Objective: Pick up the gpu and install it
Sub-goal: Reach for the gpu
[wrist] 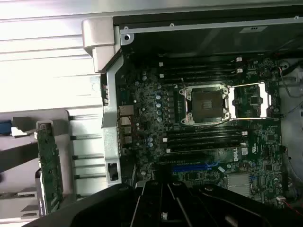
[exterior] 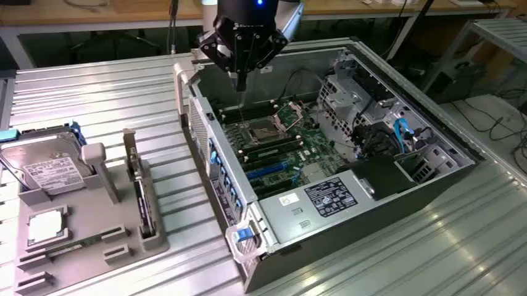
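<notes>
Hovering over the open computer case [exterior: 371, 246], the gripper [exterior: 240, 85] had its jaws pinched shut on nothing, tips pointing down at the motherboard [wrist: 147, 104] directly beneath them. The gpu [exterior: 140, 200] was nowhere near the jaws. It stood on edge in a slot of the grey parts tray [exterior: 91, 228] on the counter [exterior: 123, 92], well apart from the jaws, beyond the case wall and off toward the exterior view's left of them. What looked like its silver bracket [exterior: 129, 151] was at the end nearer the jaws. The hard drive [exterior: 49, 169] sat farther out still, past the gpu.

My read on handling: light and stiff, but fragile, with a thin board, small parts and an exposed contact edge. I judged the top long edge the best place to pinch, across the thin width, keeping clear of the contacts. The cooler face was probably slick, so a firm, square grip was needed.
</notes>
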Controlling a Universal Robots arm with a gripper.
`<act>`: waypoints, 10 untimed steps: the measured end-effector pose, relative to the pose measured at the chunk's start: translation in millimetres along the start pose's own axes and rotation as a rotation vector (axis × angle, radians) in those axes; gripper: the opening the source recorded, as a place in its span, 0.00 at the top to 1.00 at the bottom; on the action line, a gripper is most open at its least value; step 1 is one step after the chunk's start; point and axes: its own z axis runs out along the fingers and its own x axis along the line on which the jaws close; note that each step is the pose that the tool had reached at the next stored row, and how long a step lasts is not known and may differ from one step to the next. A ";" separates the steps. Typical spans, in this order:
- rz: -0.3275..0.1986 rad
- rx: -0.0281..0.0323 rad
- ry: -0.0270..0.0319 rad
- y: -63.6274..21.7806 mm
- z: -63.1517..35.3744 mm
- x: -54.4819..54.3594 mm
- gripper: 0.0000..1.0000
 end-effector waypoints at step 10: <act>0.000 0.0000 0.0000 -5.6 -1.7 61.5 0.89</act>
